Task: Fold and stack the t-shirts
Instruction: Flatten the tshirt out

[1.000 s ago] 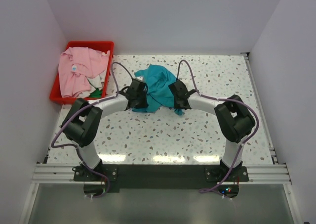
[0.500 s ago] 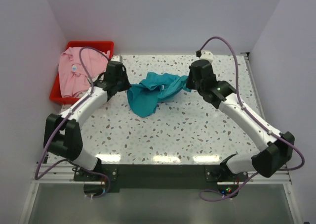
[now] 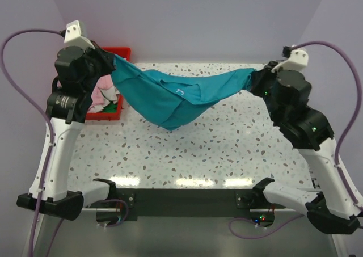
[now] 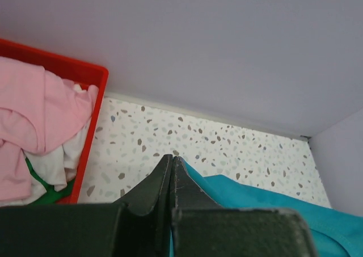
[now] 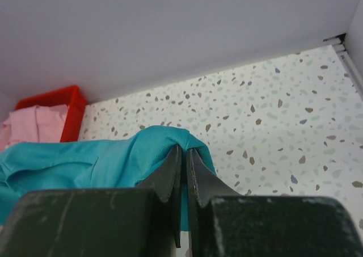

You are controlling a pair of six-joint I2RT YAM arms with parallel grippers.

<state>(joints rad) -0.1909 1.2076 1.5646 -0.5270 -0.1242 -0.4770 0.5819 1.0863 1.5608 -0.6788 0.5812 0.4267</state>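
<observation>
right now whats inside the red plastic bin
A crumpled light pink cloth shirt lies in the red plastic bin with white cloth and a green scrap. The bin's floor and anything beneath them are covered.

Bright, even overhead light. Three white glare patches along the near edge of the speckled white terrazzo tabletop (image 3: 227, 149). Faint soft shadow under the hanging teal cloth t-shirt (image 3: 170, 98). Wrist views are dark and soft at the bottom.

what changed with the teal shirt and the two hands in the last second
The left hand and the right hand swung up and apart, each shut on one end of the teal t-shirt. That lifted it from the table and stretched it between them; a second ago it lay bunched mid-table. The pink t-shirt stays in the red bin.
</observation>
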